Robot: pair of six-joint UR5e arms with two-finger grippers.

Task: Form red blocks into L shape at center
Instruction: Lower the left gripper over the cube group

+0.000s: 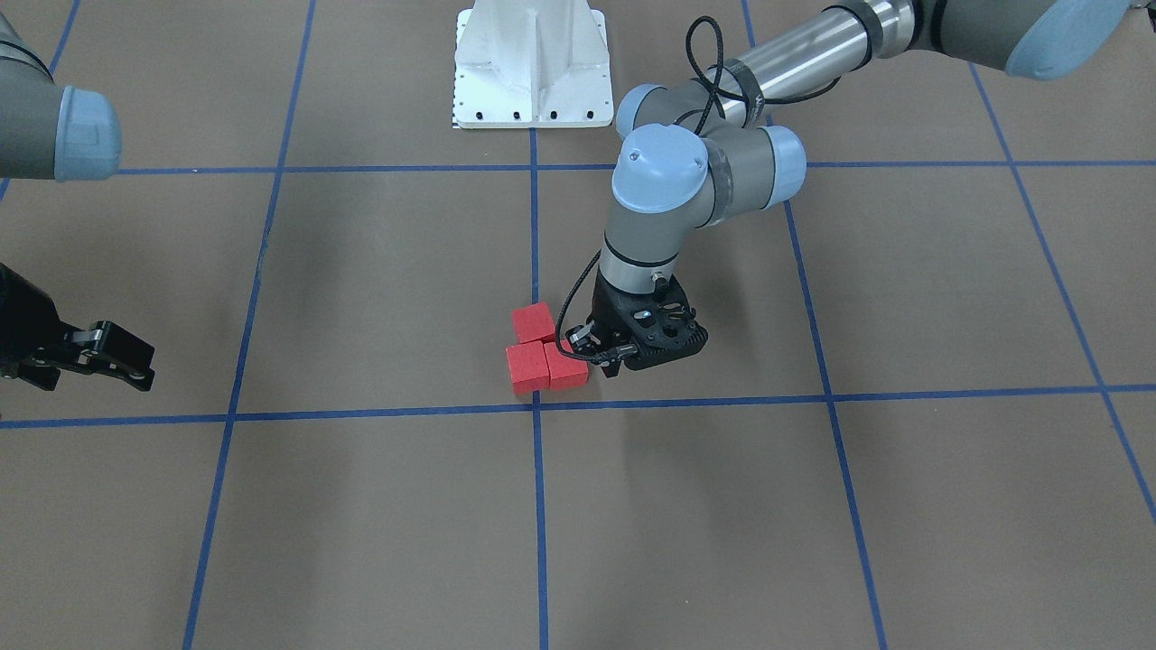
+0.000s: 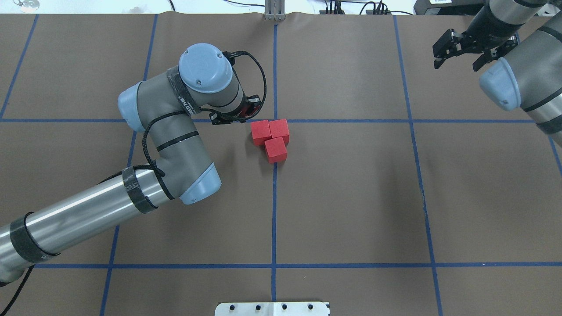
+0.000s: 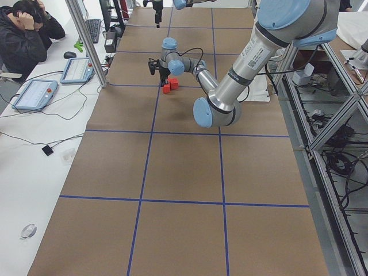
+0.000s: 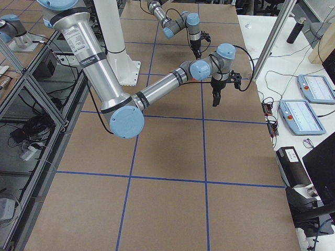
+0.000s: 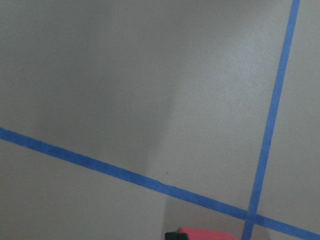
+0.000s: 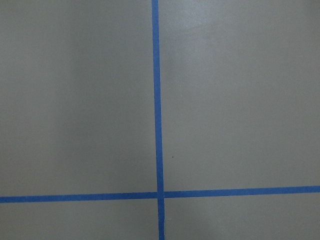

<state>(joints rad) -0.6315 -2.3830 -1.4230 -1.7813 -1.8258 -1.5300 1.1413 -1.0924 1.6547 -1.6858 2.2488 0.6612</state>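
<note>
Now the left end effector (image 1: 596, 354), shut, is hovering beside the touching red blocks (image 1: 528, 363) by the center (image 1: 536, 406); right end effector (image 1: 143, 366) is gaping.

three red blocks (image 2: 278, 131), probably two tablets (image 3: 34, 95)

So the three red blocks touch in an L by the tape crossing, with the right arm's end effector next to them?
No: the left arm's end effector is next to the red blocks. The overhead view shows that arm entering from the left; the right end effector hangs far off at the right edge.
</note>
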